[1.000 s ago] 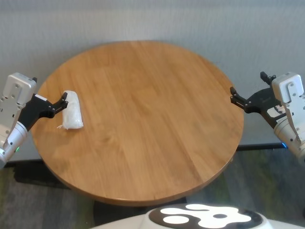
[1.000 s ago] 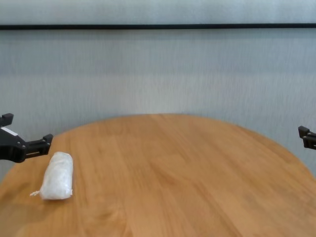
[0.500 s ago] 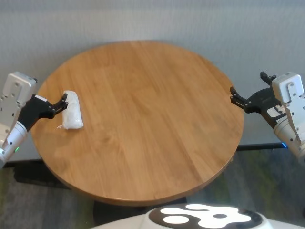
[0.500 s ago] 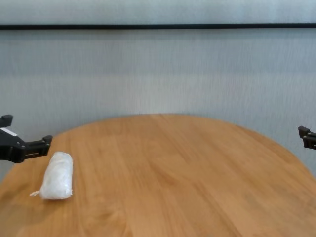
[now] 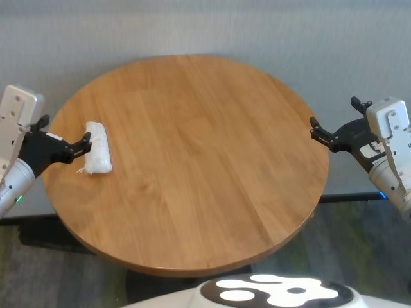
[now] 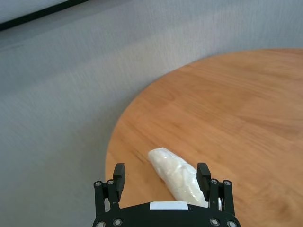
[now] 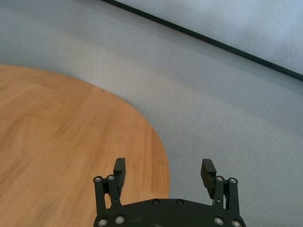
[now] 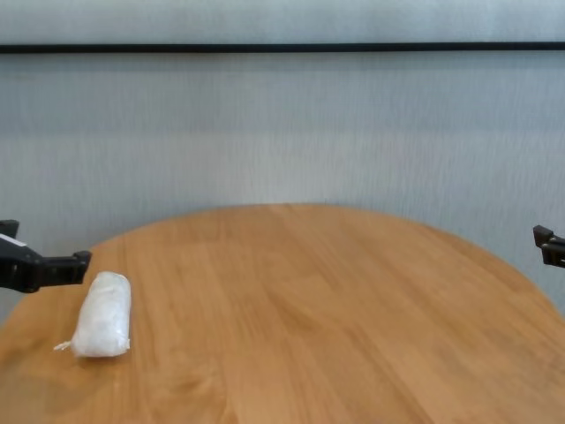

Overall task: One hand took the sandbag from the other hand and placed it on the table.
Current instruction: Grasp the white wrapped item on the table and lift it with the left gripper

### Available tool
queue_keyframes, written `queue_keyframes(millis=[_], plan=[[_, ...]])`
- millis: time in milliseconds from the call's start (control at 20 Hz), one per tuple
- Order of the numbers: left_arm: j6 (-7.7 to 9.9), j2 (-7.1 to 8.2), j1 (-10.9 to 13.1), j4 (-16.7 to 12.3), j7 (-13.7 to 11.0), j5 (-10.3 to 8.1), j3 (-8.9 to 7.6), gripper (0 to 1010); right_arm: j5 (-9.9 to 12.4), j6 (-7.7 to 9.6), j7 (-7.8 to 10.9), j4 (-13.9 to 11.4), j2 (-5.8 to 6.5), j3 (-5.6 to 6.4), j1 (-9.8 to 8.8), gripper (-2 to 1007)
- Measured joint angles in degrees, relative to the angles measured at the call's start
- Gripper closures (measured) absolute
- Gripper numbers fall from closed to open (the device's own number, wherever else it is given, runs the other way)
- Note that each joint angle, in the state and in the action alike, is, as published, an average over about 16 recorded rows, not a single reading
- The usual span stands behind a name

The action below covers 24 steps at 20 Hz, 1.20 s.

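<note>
The sandbag point(image 5: 98, 149), a small white crinkly pouch, lies on the table point(image 5: 199, 167) near its left edge. It also shows in the chest view point(image 8: 102, 314). My left gripper point(image 5: 65, 130), on the wrist with the green light, hovers open just left of the sandbag and holds nothing. In the left wrist view, the sandbag point(image 6: 176, 174) lies just beyond this gripper point(image 6: 161, 169), nearer one fingertip. My right gripper point(image 5: 334, 113), on the wrist with the blue light, hangs open and empty off the table's right edge; the right wrist view point(image 7: 164, 164) shows nothing between its fingers.
The round wooden tabletop point(image 8: 335, 309) bears only the sandbag. A grey wall stands behind the table, and dark floor shows around it. The robot's white body point(image 5: 270, 292) is at the near edge.
My left gripper has turned a little, almost on the spot. The sandbag and the right arm have not moved.
</note>
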Motion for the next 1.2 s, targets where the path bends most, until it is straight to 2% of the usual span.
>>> queue_keyframes(millis=[350, 600, 900, 1200], plan=[[8.04, -2.37, -0.27, -1.99, -0.69, -4.21, -2.06, 10, 0.00, 0.00, 0.00, 0.00, 0.00, 0.00, 0.00, 2], [13.36, -4.67, -1.50, -2.05, 0.00, -5.78, -2.61, 10, 0.00, 0.00, 0.00, 0.00, 0.00, 0.00, 0.00, 2], [18.02, -7.22, -3.48, -0.89, 1.35, -5.23, -2.01, 10, 0.00, 0.00, 0.00, 0.00, 0.00, 0.00, 0.00, 2], [20.35, -9.77, -5.48, 1.48, 2.59, -3.81, -1.20, 10, 0.00, 0.00, 0.00, 0.00, 0.00, 0.00, 0.00, 2]])
